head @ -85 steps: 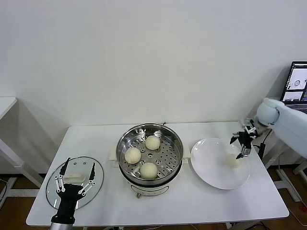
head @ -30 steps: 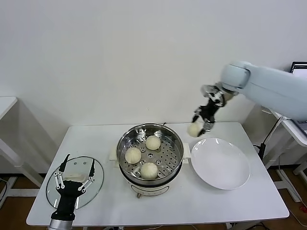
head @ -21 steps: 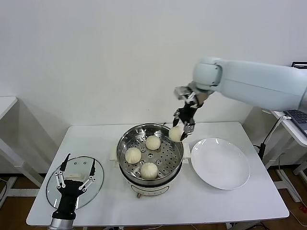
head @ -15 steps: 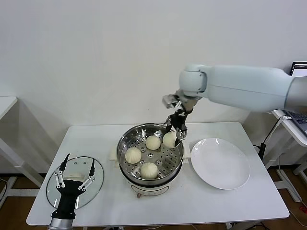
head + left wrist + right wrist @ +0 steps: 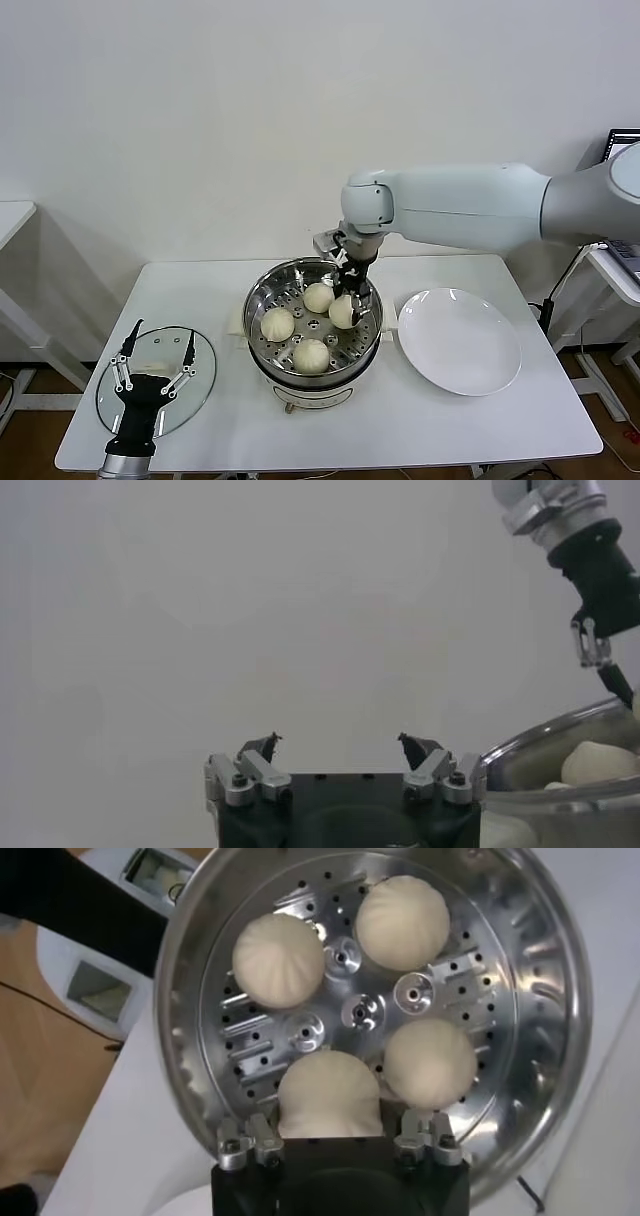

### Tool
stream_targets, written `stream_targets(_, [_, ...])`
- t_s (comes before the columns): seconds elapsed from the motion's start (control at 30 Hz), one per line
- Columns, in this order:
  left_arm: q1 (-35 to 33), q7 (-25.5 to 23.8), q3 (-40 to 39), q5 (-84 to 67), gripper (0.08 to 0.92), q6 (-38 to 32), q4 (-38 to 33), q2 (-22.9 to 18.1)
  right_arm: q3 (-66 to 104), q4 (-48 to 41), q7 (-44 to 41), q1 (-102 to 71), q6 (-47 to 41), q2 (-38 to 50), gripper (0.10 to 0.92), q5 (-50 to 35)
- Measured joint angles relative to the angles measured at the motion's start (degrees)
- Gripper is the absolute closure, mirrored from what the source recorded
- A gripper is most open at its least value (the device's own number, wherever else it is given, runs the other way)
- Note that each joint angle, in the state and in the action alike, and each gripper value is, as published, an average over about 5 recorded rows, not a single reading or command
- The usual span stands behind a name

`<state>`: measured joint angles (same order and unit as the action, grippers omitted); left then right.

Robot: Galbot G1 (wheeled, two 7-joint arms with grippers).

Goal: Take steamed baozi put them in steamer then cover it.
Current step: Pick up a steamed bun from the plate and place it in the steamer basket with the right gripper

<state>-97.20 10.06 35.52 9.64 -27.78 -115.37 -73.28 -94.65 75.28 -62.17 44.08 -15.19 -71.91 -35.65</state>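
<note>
The right gripper (image 5: 349, 300), jaws clamped on the fourth bun (image 5: 342, 311), is setting it on the right of the steamer (image 5: 313, 380) tray; next it must release, then the open-jawed left gripper (image 5: 153, 372) lifts the lid (image 5: 205, 370).

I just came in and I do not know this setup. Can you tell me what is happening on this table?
The right gripper is down inside the steamer, shut on the fourth baozi, which sits beside three other baozi on the perforated tray. The white plate on the robot's right has nothing on it. The cover lies on the table to the left of the steamer, and the left gripper hovers open above it. The steamer is not yet covered.
</note>
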Motion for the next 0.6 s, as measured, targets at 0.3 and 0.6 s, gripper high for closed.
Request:
stream_targets(0.3, [-0.02,0.01,0.25,-0.02,0.177,-0.07,0.07,-0.09,-0.38,-0.49,-0.36,-1.37,0.17,-0.52,0.341,1.29])
stream_targets(0.6, [0.03,-0.01,0.49,-0.03,0.177,-0.13,0.26,-0.16,-0.31,-0.69,-0.98,-2.35,0.33,-0.47,0.295,2.16])
